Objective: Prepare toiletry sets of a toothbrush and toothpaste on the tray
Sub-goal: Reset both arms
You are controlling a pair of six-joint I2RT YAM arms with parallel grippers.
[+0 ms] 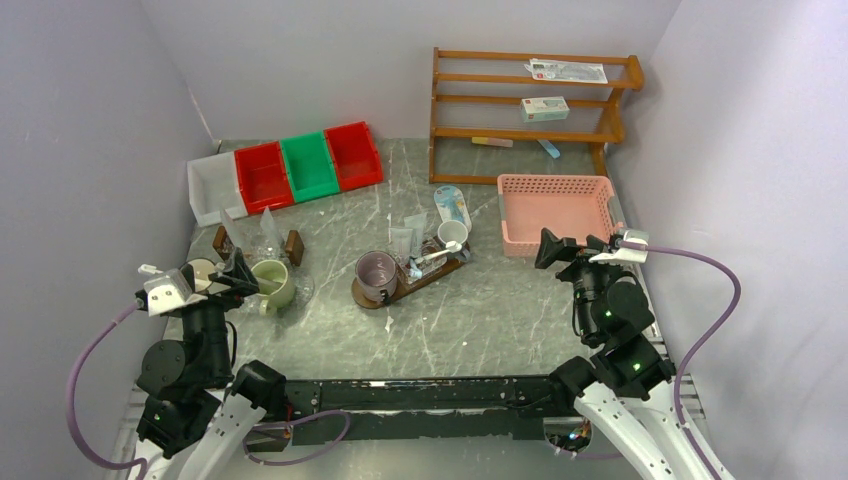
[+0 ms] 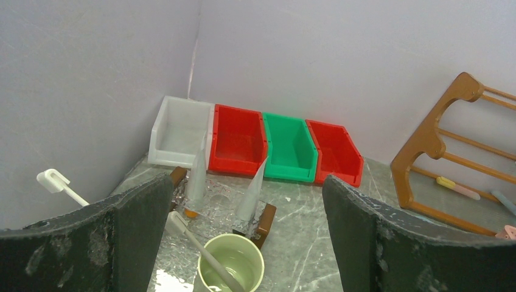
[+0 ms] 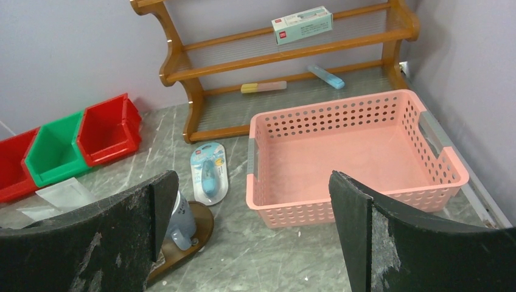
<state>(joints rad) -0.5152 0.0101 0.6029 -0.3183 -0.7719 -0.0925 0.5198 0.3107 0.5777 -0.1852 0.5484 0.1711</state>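
Note:
The dark brown oval tray (image 1: 364,297) lies at mid-table. On it stand a mauve mug (image 1: 377,272) at the near end and a pale blue-grey mug (image 1: 452,234) (image 3: 181,222) at the far end, with a white toothbrush (image 1: 432,257) lying between them and small tubes (image 1: 404,241) just behind. To the left a light green mug (image 1: 272,283) (image 2: 231,267) holds another toothbrush (image 2: 198,246). Behind it a clear rack (image 1: 256,240) holds two upright tubes (image 2: 196,176). My left gripper (image 1: 236,268) (image 2: 246,201) hangs open just before the green mug. Near the basket my right gripper (image 1: 570,248) (image 3: 252,188) is open and empty.
A pink basket (image 1: 555,210) sits at the right, and a wooden shelf (image 1: 530,105) with boxes stands behind it. White, red, green and red bins (image 1: 308,165) line the back left. A blister pack (image 1: 452,205) lies behind the tray. A second cup (image 1: 200,272) is partly hidden by my left gripper.

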